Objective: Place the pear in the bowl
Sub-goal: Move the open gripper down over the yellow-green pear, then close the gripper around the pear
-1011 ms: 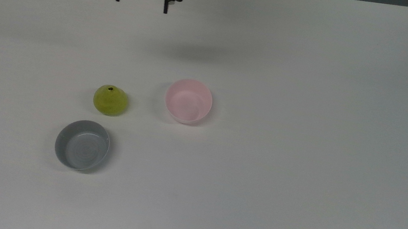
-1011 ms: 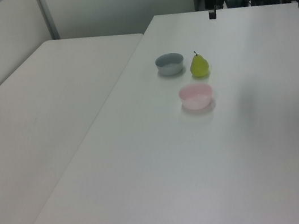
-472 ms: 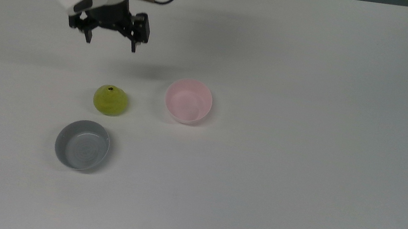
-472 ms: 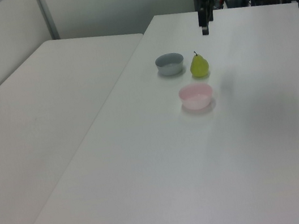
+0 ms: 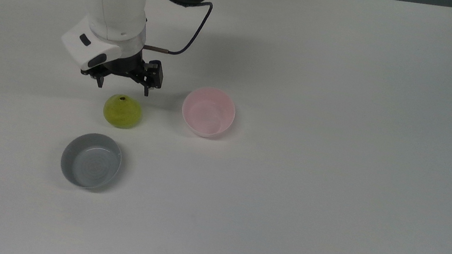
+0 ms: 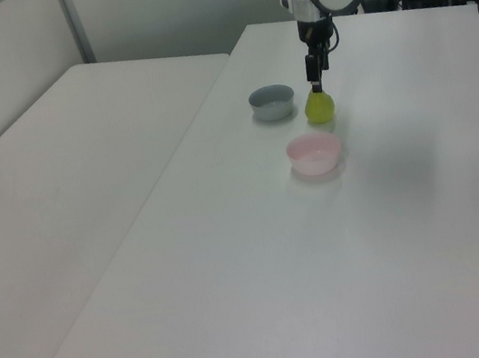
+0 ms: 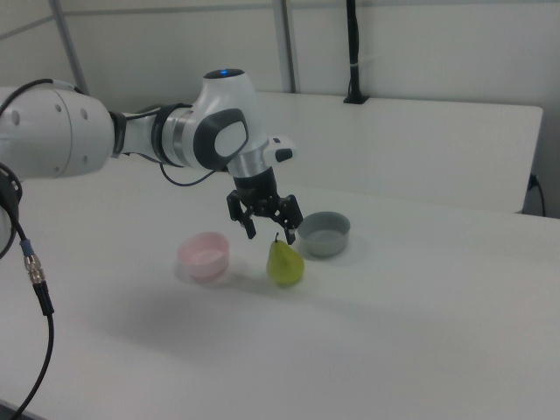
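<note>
The yellow-green pear (image 5: 122, 111) (image 6: 319, 107) (image 7: 285, 262) stands upright on the white table, its dark stem on top. In the top view the pale pink bowl (image 5: 208, 112) (image 6: 314, 153) (image 7: 204, 255) sits to the pear's right with nothing in it. My gripper (image 5: 123, 87) (image 7: 270, 235) (image 6: 315, 84) hangs open just above the pear's stem, one finger on each side of it, not touching the fruit.
A shallow grey bowl (image 5: 91, 160) (image 6: 272, 102) (image 7: 325, 234) sits close to the pear, below it in the top view. A second white table (image 6: 50, 201) adjoins on the left view's left. A black post (image 7: 352, 52) stands behind in the right view.
The arm has come down and forward from the table's far edge, bringing the open gripper over the pear. Pear and bowls have not moved.
</note>
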Robot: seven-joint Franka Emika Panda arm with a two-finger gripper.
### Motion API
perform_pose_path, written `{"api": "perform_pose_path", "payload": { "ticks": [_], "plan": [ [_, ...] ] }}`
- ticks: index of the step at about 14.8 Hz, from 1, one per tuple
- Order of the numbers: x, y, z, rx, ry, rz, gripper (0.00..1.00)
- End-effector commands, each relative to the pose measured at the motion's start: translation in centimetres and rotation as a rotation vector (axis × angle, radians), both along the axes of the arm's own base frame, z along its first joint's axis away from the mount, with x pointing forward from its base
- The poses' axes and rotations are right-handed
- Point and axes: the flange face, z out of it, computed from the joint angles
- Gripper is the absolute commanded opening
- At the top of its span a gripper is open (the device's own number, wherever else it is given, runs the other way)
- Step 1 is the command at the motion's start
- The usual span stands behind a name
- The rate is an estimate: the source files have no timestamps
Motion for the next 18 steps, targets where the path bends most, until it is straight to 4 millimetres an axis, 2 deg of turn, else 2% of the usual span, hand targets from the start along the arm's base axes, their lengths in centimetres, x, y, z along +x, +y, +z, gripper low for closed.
{"api": "perform_pose_path", "payload": {
  "ticks": [1,2,4,9,10,11,13,15,18],
  "plan": [
    [0.8,-0.4,-2.0,0.007,-0.023,0.008,1.00],
    [1.0,-0.5,-3.5,0.005,-0.008,0.009,1.00],
    [1.1,-0.5,-5.1,0.002,0.007,0.012,1.00],
    [1.0,-1.3,-6.3,-0.015,0.004,0.015,0.99],
    [1.0,-1.2,-6.8,-0.020,0.005,0.021,0.94],
    [0.9,-1.2,-7.3,-0.022,0.006,0.024,0.81],
    [0.9,-1.2,-7.2,-0.023,0.005,0.024,0.64],
    [0.9,-1.3,-6.6,-0.024,0.002,0.022,0.51],
    [0.7,-1.8,-3.5,-0.024,-0.035,0.008,0.49]
  ]
}}
